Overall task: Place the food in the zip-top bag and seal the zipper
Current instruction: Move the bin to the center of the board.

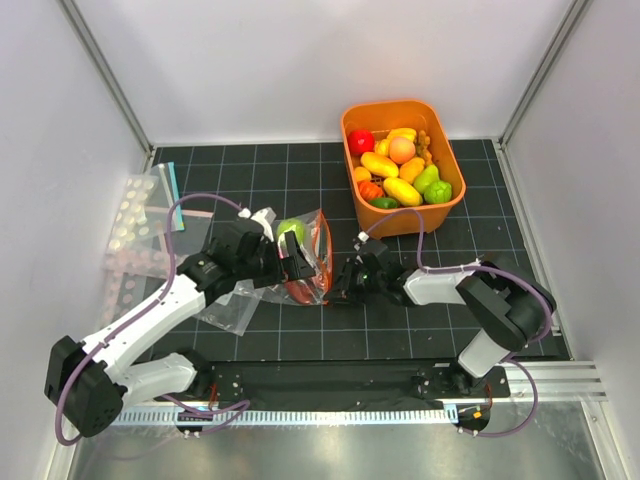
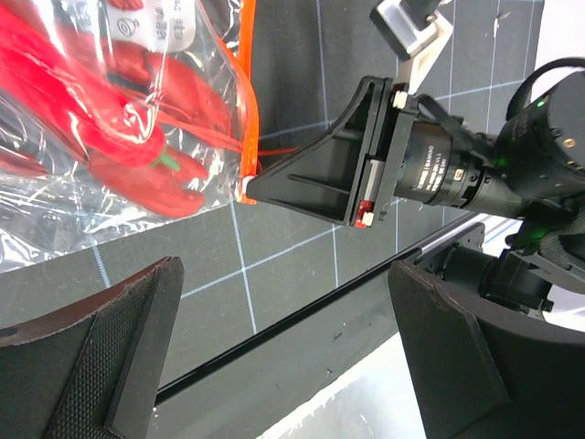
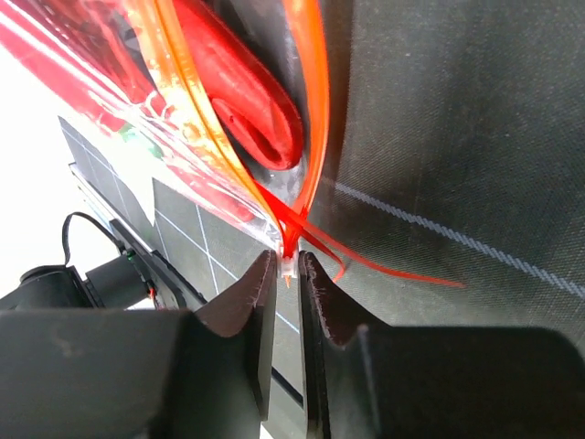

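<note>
Red-orange zipper (image 3: 311, 110): runs along the mouth of the zip-top bag (image 1: 300, 265). Its two strips stand apart for most of their length and meet at one corner end.
Bag condition: clear and crumpled, lying on the dark gridded counter (image 1: 250, 170) between the two arms.
Right jaws: drawn narrow, with the fingertips (image 3: 260, 302) pinching the zipper's corner end at the bag's near right corner.
Left jaws: spread wide, fingers (image 2: 119, 347) gripping nothing, poised above the zip-top bag.
Lobster (image 2: 137, 155): red, inside the bag, pressed against the film close to the zipper.
Green fruit (image 1: 290, 230): round, at the bag's far end, apparently under the film.
Orange tub (image 1: 452, 195): beyond the bag to the right, well apart, filled with toy produce.
Flat clear bag (image 1: 160, 205): left of the zip-top bag, right up against it.
</note>
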